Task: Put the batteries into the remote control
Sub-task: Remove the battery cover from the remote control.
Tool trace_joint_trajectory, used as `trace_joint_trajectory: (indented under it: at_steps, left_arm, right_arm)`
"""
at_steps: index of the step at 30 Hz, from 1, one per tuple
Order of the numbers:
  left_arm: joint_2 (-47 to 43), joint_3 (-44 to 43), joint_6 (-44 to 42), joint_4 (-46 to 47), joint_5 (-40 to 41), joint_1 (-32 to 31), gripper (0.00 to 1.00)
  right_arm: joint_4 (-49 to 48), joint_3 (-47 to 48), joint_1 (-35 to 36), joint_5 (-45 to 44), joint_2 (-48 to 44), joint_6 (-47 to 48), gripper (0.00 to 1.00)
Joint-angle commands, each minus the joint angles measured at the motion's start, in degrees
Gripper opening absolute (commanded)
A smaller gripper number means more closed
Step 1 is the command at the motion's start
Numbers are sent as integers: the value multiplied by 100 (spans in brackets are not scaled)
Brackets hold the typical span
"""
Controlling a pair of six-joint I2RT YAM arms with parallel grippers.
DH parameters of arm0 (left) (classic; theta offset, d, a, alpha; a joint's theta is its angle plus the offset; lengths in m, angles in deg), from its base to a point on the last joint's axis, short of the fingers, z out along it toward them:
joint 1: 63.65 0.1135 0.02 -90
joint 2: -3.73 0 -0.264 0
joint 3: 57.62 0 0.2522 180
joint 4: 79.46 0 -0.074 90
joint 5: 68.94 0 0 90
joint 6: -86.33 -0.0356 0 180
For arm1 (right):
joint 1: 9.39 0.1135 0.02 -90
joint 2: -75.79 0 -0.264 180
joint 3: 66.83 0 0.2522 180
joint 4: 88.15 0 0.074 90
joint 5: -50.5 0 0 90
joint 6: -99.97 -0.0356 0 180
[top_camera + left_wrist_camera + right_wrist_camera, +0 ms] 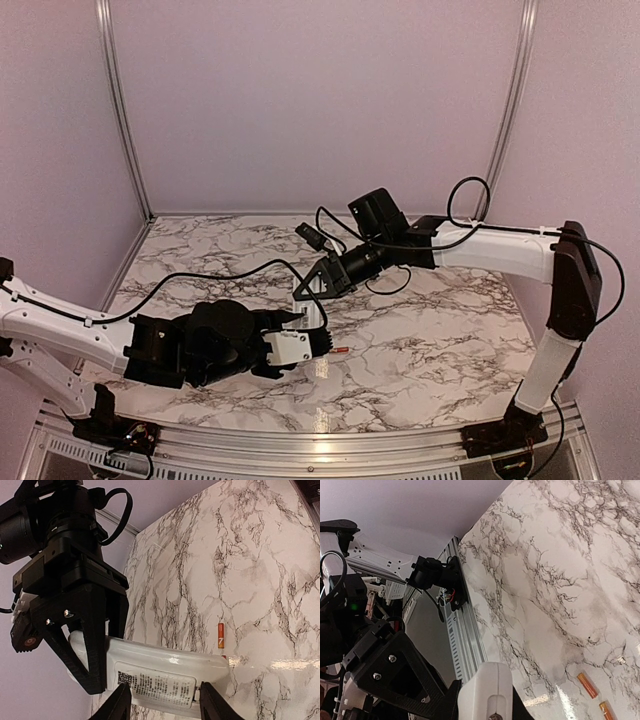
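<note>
Right gripper [102, 652] clamps one end of the remote control [165, 667]; left gripper [162, 695] straddles its middle, grip impossible to tell; a battery [220, 635] lies just beyond.

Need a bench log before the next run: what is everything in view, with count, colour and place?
remote: one, white, held above the table, printed label towards the left wrist camera
batteries: two, orange-red, lying apart on the table near the remote, the second close by the first
table: one, white marble pattern with dark veins, under both arms
rails: silvery metal, along the table edges and up the back corners
walls: pale lilac, behind and at both sides
cables: black, running along both arms
right claw: one, black, shut on the remote
left claw: one, black, fingers either side of the remote's lower edge; grip unclear
</note>
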Motion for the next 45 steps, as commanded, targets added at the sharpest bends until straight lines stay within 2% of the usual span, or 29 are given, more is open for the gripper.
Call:
trace_joint_trajectory:
  at_steps: [1, 13, 23, 38, 45]
  left_arm:
    - [-258, 2, -69, 517, 407, 43, 49]
    - [-353, 116, -60, 500, 388, 36, 49]
    - [-50, 143, -34, 471, 407, 43, 49]
    - [-350, 209, 235, 504, 395, 65, 51]
    - [-198, 261, 217, 491, 363, 89, 52]
  right_arm:
    - [328, 134, 71, 208, 151, -63, 0]
    - [291, 72, -87, 200, 74, -147, 0]
    - [-309, -147, -114, 618, -30, -668, 0]
    - [-329, -291, -300, 395, -73, -713, 0]
    - [-813, -436, -339, 635, -109, -1170, 0]
